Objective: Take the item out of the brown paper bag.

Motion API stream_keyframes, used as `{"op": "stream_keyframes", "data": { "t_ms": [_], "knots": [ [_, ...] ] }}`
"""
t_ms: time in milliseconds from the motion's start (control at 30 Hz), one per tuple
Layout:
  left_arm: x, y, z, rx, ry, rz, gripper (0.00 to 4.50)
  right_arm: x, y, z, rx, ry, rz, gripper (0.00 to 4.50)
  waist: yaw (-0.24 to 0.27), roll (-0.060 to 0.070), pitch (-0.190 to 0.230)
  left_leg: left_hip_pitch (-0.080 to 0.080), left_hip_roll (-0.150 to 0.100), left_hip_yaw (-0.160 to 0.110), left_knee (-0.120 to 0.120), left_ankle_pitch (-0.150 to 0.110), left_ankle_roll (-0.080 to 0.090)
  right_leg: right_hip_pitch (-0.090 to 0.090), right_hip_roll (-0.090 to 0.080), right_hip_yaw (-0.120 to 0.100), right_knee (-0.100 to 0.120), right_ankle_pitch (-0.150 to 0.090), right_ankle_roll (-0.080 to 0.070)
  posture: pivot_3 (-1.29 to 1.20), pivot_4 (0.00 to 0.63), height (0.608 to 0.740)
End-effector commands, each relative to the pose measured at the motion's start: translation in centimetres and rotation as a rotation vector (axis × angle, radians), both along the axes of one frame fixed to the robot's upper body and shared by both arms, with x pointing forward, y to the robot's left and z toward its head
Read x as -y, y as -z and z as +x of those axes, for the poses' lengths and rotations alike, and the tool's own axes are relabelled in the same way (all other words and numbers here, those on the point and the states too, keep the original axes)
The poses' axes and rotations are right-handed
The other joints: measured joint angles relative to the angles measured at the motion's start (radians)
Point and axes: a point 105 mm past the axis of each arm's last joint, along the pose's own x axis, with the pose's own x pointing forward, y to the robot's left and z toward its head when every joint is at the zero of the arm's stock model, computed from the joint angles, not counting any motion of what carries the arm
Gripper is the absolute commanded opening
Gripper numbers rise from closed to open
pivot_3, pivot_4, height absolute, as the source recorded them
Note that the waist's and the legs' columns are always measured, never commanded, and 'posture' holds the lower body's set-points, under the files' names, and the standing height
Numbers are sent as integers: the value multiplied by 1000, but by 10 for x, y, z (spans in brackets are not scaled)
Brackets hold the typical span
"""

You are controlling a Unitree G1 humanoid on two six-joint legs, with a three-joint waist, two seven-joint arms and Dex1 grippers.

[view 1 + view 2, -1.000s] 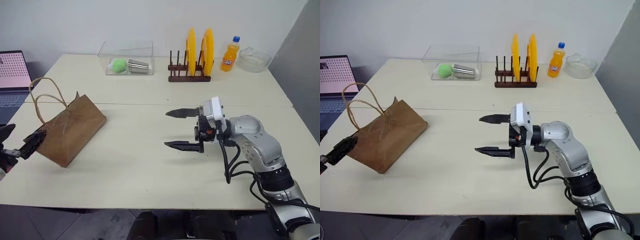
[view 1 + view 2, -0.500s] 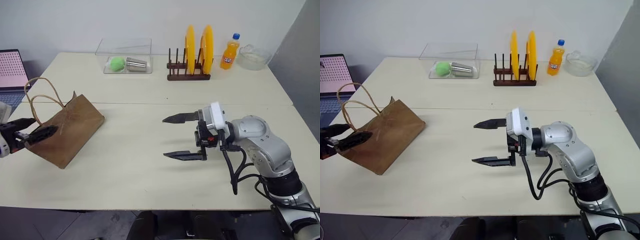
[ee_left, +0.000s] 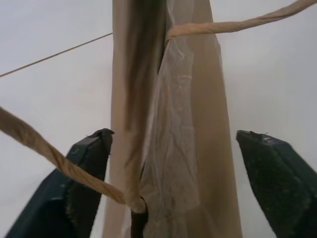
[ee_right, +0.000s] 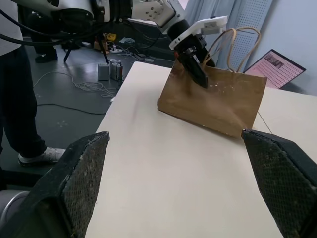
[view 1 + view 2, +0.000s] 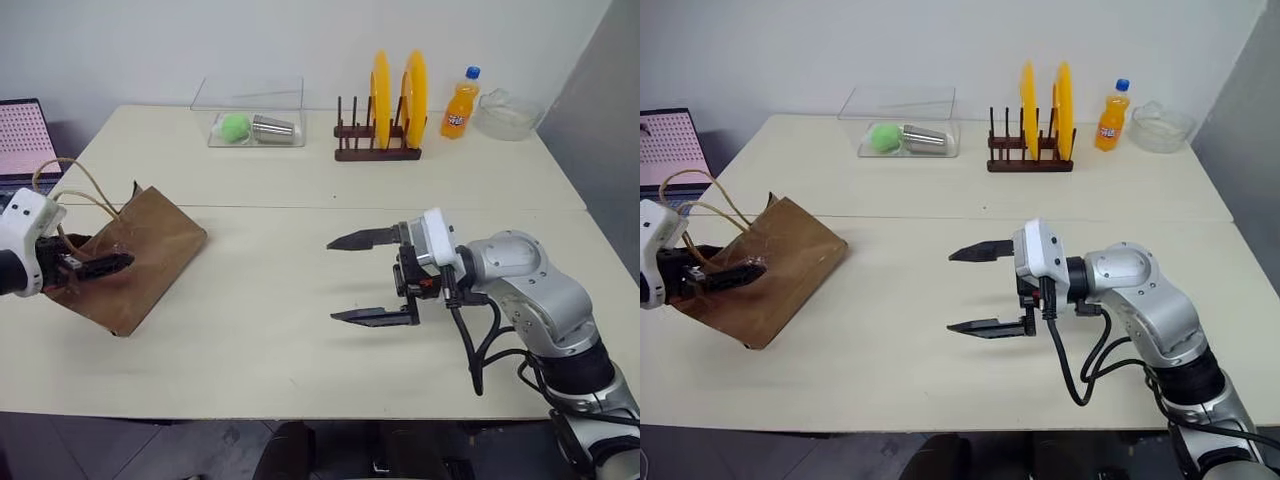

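Currently the brown paper bag lies at nine o'clock on the table; left gripper straddles its mouth, fingers apart. Right gripper hovers mid-table, spread wide, empty.

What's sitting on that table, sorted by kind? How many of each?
Paper bag: 1
Yellow plates in the wooden rack: 2
Orange soda bottle: 1
Clear box: 1
Green ball: 1
Metal cup: 1
Glass bowl: 1
Rack: 1
Total: 9
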Motion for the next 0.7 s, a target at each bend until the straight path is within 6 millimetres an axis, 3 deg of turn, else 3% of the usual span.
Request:
{"op": "stream_keyframes", "data": {
  "t_ms": [33, 333, 567, 667, 700],
  "knots": [
    [2, -9, 3, 12, 27, 11, 2976, 0, -7, -6, 36, -7, 10, 4500, -1, 0, 0, 0, 0, 0, 0, 0, 0, 0, 0, 0, 0, 0, 0, 0, 150, 740],
    [6, -11, -5, -40, 68, -29, 119, 1, -5, -5, 39, 5, 7, 4500, -4, 0, 0, 0, 0, 0, 0, 0, 0, 0, 0, 0, 1, 0, 0, 0, 150, 740],
    [14, -17, -5, -32, 116, -33, 32, 2, -3, -3, 42, 12, 1, 4500, -4, 0, 0, 0, 0, 1, 0, 0, 0, 0, 0, 0, 1, 0, 0, 0, 150, 740],
    [20, -26, -2, -3, 147, -24, 32, 3, -2, -3, 42, 19, -1, 4500, -3, 0, 0, 0, 0, 0, 0, 0, 0, 0, 0, 0, 1, 0, 0, 0, 150, 740],
    [27, -37, 3, 32, 181, -14, 32, 5, -2, -3, 41, 31, 0, 4500, -1, 0, 0, 0, 0, 0, 0, 0, 0, 0, 0, 0, 1, 0, 0, 0, 150, 740]
  ]
}}
